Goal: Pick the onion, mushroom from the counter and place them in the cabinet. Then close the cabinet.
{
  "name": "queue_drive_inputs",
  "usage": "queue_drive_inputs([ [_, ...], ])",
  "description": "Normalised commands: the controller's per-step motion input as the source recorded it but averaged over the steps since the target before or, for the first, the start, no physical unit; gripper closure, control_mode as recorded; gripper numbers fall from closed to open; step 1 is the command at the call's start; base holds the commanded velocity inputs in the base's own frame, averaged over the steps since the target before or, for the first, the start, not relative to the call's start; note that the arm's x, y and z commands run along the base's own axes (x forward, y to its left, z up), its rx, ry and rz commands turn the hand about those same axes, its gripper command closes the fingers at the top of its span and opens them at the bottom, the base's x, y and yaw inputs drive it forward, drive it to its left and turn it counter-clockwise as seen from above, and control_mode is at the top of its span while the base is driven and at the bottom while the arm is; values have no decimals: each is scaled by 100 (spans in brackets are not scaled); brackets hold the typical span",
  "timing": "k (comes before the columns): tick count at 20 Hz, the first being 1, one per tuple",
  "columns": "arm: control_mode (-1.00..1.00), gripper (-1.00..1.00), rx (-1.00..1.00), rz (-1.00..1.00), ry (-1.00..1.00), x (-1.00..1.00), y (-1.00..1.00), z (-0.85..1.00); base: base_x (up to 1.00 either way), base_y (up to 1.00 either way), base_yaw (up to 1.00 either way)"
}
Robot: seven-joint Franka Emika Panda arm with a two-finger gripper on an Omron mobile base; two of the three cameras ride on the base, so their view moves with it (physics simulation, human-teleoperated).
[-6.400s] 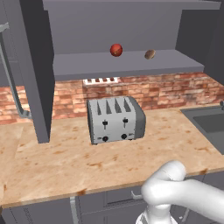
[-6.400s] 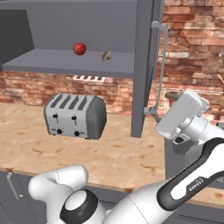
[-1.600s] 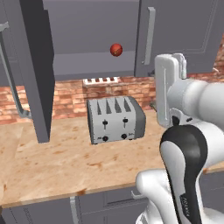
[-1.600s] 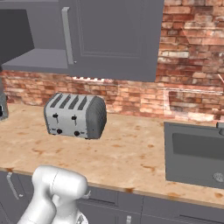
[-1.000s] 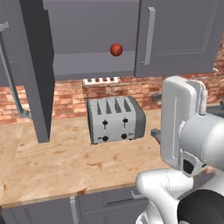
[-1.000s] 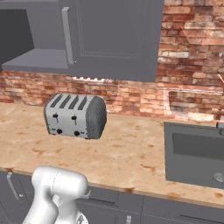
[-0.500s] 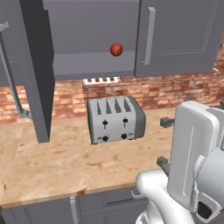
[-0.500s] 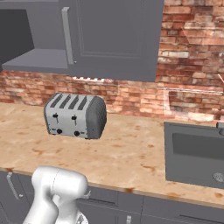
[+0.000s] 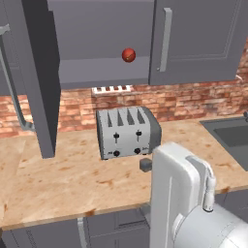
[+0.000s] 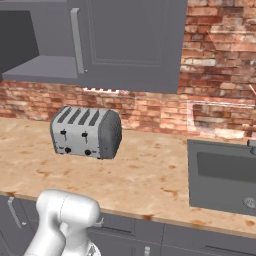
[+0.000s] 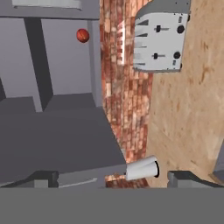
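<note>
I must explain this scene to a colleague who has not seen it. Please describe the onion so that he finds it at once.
Look at the dark grey wall cabinet above the counter; its left door stands open, its right door is shut. On the grey shelf inside, above the silver toaster, sits the onion. It is a small glossy red ball, the one bright thing against the grey.

You see the small glossy red onion on the dark grey wall cabinet shelf, above the silver four-slot toaster standing on the tan wood-grain countertop; dark sink to its right.
</note>
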Motion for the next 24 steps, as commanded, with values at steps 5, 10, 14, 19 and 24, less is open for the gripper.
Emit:
queue_drive_inputs([
  [5, -100, -100, 0, 0, 0, -12, 61, 0, 0, 0, 0],
  [10, -100, -100, 0, -2, 0, -1, 58, -1, 0, 0, 0],
  [14, -100, -100, 0, -7, 0, 30, 51, -7, 0, 0, 0],
  [19, -100, -100, 0, -8, -9, 65, 61, -4, 0, 0, 0],
  [24, -100, -100, 0, -10, -9, 85, 50, 0, 0, 0, 0],
])
